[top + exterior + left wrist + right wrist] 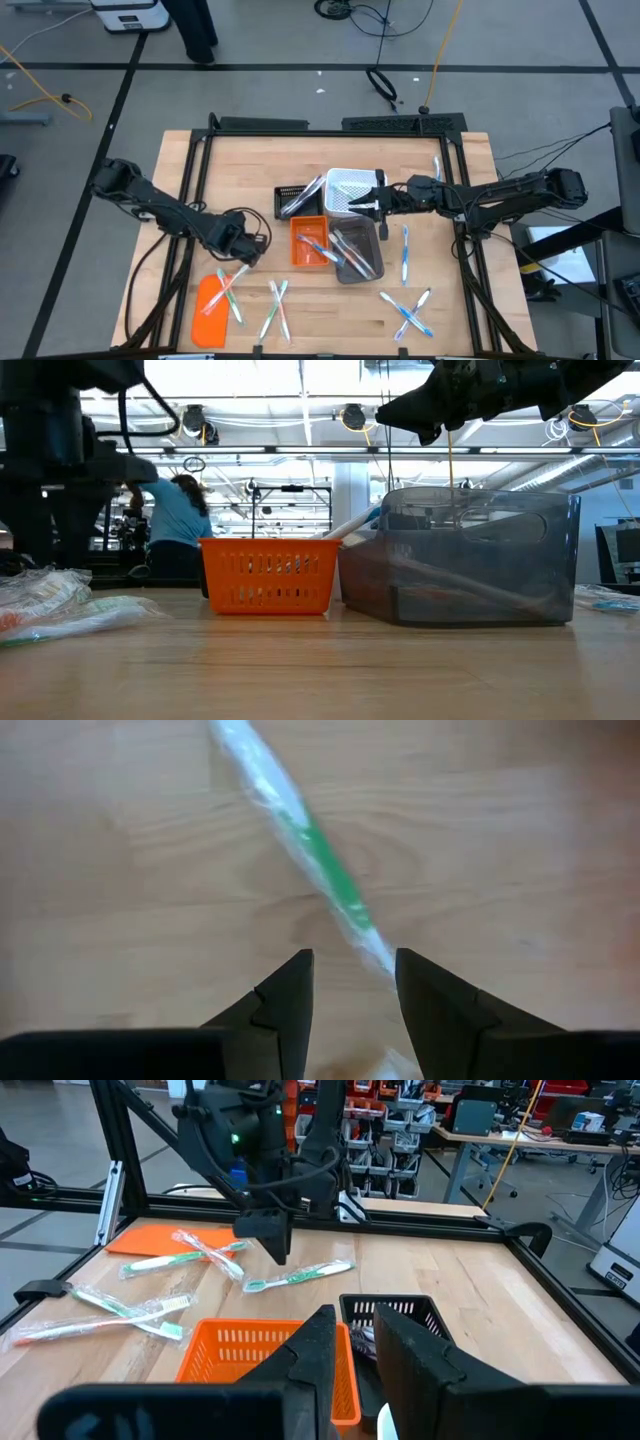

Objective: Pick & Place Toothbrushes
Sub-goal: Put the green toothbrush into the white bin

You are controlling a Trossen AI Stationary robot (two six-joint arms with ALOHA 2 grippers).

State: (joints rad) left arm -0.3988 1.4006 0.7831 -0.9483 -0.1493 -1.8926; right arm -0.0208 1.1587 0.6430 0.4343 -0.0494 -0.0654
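Worktop [470, 300]: one pale wood surface, seen from above, with two dark arms reaching in from either side.
Lid [208, 305]: one flat orange rectangle at the near left corner.
Toothbrushes, near left: two crossed at the lid's edge [230, 292] and two more crossed just beside them [276, 306], all in clear wrappers.
Toothbrushes, near right: a crossed cluster with blue accents [410, 312], apparently two; the count is not certain.
Left end effector [243, 255]: low over the worktop just beyond the lid, fingers spread and released, gripping nothing.
Green toothbrush [320, 850]: one, wrapped and lying flat on the wood; its near end reaches into the gap between the left fingertips.
Bins: four in the middle, in two rows.
Orange basket [265, 575]: nearer row, left; one toothbrush inside.
Grey bin [470, 560]: nearer row, right, touching the orange basket; several toothbrushes inside.
Blue toothbrush [405, 252]: one, alone on the wood just right of the grey bin.
Black basket [290, 190]: farther row, left, with pale toothbrushes leaning over its rim.
White basket [350, 182]: farther row, right.
Right end effector [372, 203]: raised over the white basket's right edge; its grip cannot be told.
Far toothbrush [437, 168]: one, near the far right edge.
Person [180, 520]: one, in a blue top, in the room behind.
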